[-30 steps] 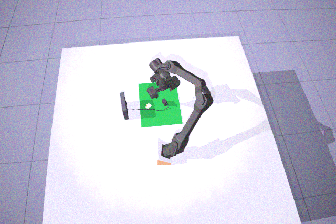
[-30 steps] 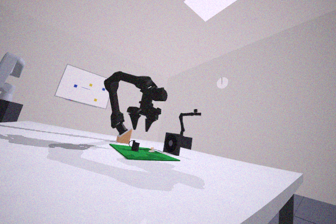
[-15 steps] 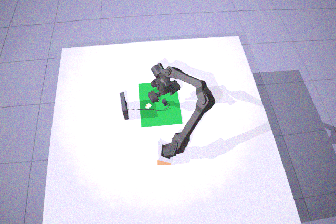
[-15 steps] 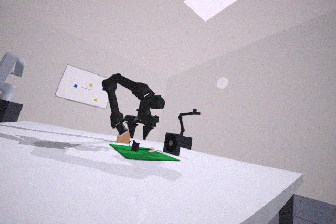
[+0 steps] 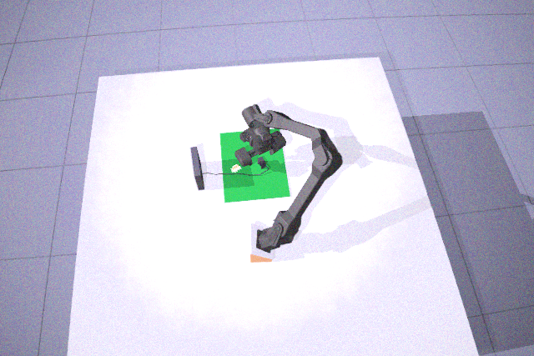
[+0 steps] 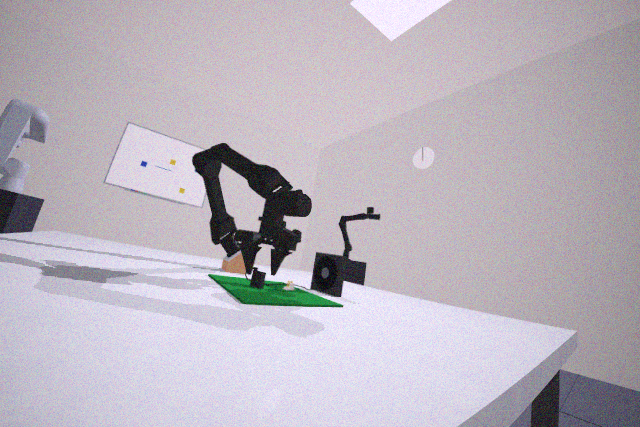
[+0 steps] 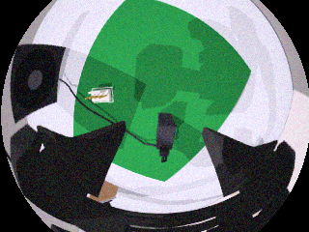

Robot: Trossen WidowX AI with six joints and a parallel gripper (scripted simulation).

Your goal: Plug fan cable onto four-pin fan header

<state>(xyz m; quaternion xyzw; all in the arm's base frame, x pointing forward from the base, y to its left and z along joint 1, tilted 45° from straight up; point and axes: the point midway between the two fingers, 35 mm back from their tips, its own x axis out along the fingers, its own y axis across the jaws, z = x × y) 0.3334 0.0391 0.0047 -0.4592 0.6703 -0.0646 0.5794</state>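
Observation:
The black plug (image 5: 261,162) (image 6: 257,278) (image 7: 165,132) stands on the green board (image 5: 263,192) (image 6: 310,299) (image 7: 111,39), off the header. A thin dark cable (image 5: 215,173) (image 7: 97,110) runs from it to the black fan (image 5: 197,168) (image 6: 327,275) (image 7: 36,79). The small white header (image 5: 235,167) (image 6: 288,286) (image 7: 101,95) lies on the fan side of the board, with gold pins showing in the wrist view. My gripper (image 5: 261,152) (image 6: 262,273) (image 7: 165,129) is wide open and empty, pointing down over the plug. In the wrist view the plug shows between the two fingers.
An orange-brown block (image 5: 260,258) (image 6: 233,262) (image 7: 107,192) is at the arm's base. The fan stands upright beside the board's edge, and the cable crosses the board close to the header. In the exterior view, another dark arm (image 6: 347,231) stands in the background behind the fan.

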